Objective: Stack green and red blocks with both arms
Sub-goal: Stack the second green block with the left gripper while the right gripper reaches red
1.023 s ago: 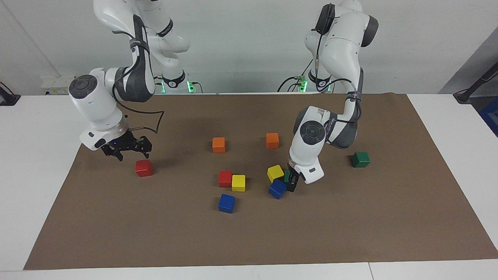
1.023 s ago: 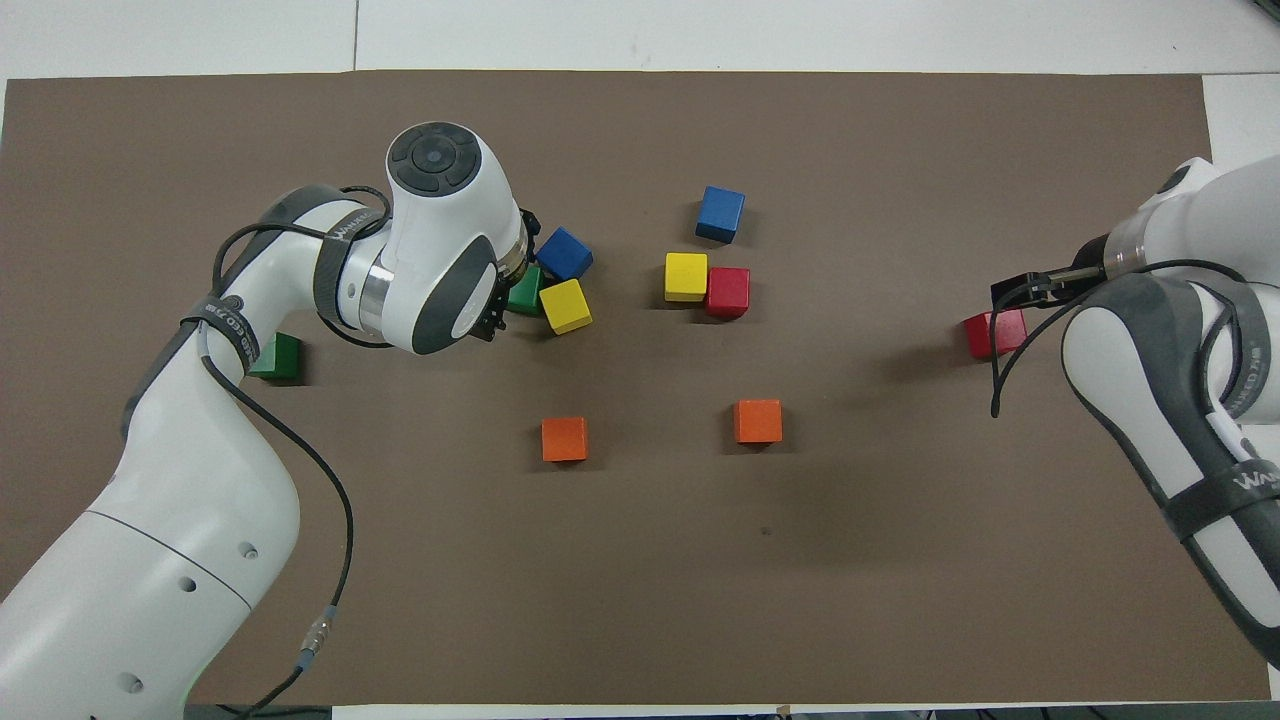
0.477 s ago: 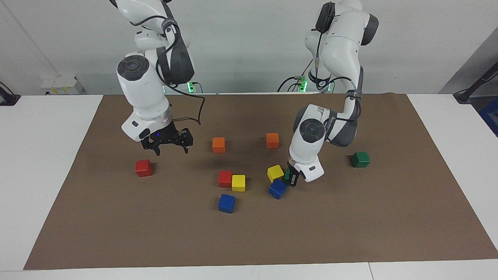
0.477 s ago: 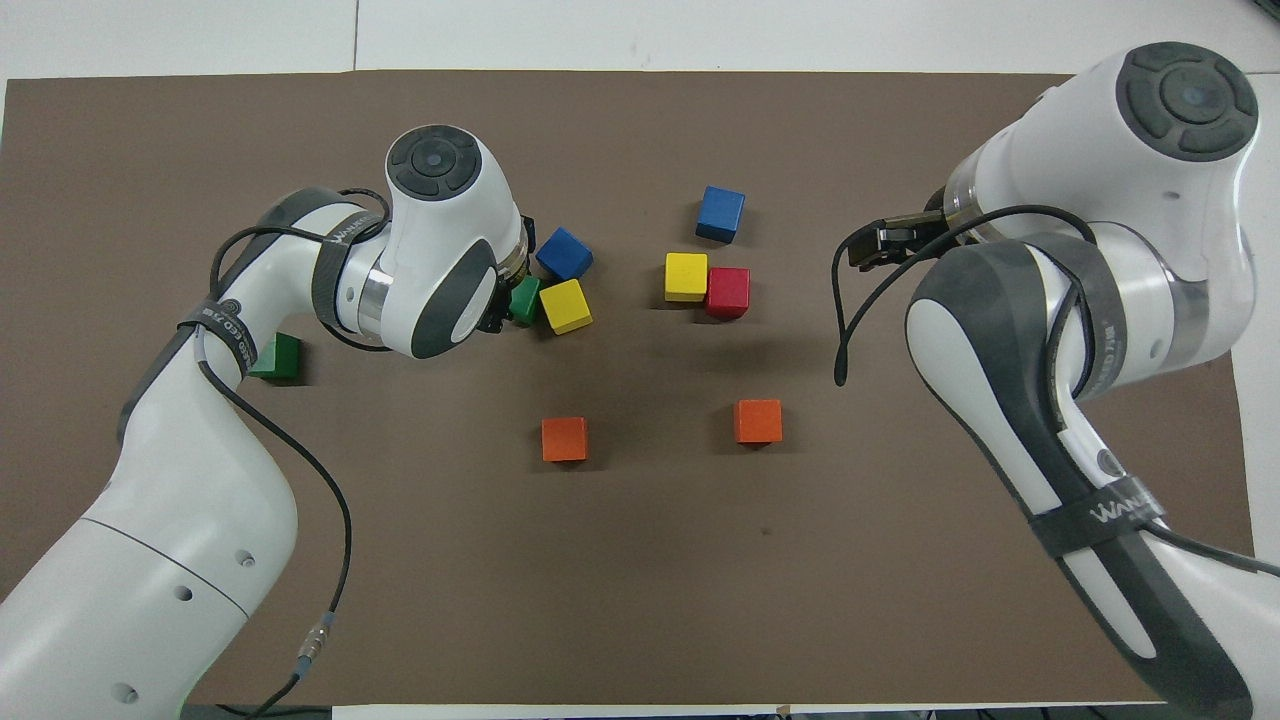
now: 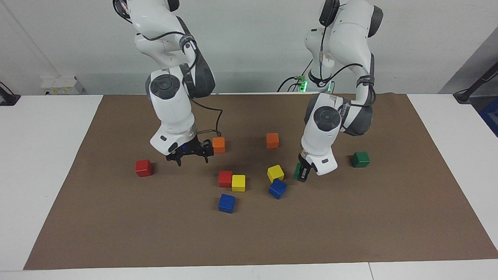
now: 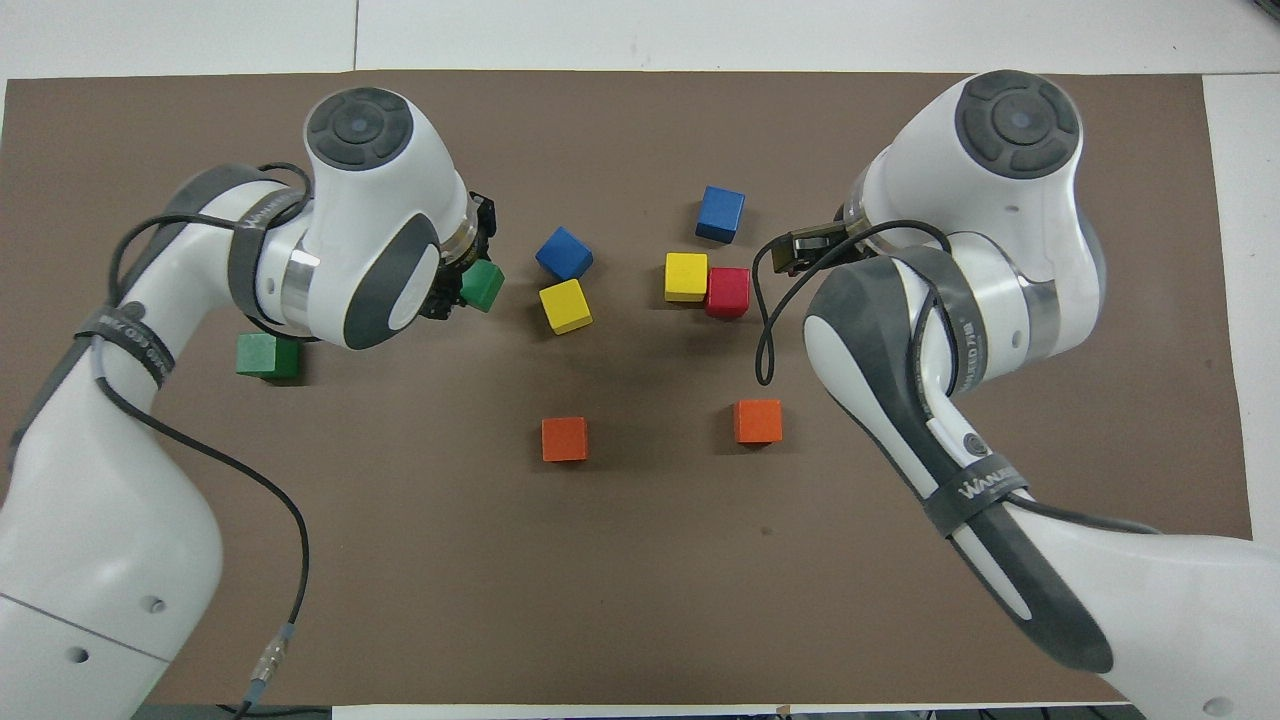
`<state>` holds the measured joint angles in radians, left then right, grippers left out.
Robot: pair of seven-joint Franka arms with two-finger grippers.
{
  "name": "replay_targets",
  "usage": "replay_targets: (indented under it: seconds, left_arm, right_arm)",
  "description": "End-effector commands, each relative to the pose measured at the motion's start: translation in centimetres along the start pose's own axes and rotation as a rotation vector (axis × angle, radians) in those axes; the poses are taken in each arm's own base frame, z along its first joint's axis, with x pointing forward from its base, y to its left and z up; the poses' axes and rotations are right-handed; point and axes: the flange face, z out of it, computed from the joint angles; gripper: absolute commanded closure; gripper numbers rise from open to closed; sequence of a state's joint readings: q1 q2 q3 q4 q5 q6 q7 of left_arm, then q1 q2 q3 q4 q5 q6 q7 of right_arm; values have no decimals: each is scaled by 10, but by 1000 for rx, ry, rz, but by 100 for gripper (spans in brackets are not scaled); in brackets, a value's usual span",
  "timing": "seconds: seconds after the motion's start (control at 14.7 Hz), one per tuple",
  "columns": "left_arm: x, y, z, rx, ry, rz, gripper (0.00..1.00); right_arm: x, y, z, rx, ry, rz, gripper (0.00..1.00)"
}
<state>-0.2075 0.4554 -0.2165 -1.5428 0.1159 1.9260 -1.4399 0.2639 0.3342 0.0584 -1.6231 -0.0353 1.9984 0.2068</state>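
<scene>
A brown mat (image 5: 249,233) covers most of the white table (image 5: 42,155), and both white arms reach down over it. The left arm (image 5: 334,120) comes from its own end and bends low; its gripper (image 5: 302,174) is clamped on a green block (image 5: 298,171) – the block sits between the fingertips, raised just off the mat, with its shadow below. In the overhead view the same green block (image 6: 483,285) sticks out from under the wrist on the side toward the table's middle. The right arm (image 5: 173,105) hangs over the middle of the mat, and its gripper (image 5: 190,155) has its fingers spread wide with nothing between them. It is in the air, over bare mat between the two red blocks, nearer the middle one.

The second green block (image 5: 360,159) lies alone on the mat toward the left arm's end, apart from the held one. One red block (image 5: 143,168) lies alone toward the right arm's end – apart from the right gripper. The other red block (image 5: 225,179) lies near the middle, touching a yellow block (image 5: 238,182), with a blue block (image 5: 227,203) farther from the robots. A second yellow block (image 5: 275,173) and a second blue block (image 5: 277,189) lie just beside the left gripper. Two orange blocks lie nearer the robots.
</scene>
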Motion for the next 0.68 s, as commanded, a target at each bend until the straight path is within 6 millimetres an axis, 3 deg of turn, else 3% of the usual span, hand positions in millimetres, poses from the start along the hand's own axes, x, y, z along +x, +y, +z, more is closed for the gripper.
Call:
replay_targets:
  seconds: [0.0,0.14,0.27,0.34,0.61]
  left_arm:
    - [21,-35,-19,53,7,207,100]
    - [44,-61,-28,87,-5,383,100]
    - [72,-90,-31,103,-27,641,100]
    - [88,-100,-30,97,-46,721,100]
    - [137,-124,-29,70,-81,911,100]
  right_arm:
    - [-7,-47,-1,-53,18,-143,0]
    - [-13,-66,-2,-58,26,-272,0]
    - [-21,-80,2,-81,51,-598,0]
    - [-25,-90,1,-90,66,-673,0]
    - [-28,-98,13,-115,144,-1006,0]
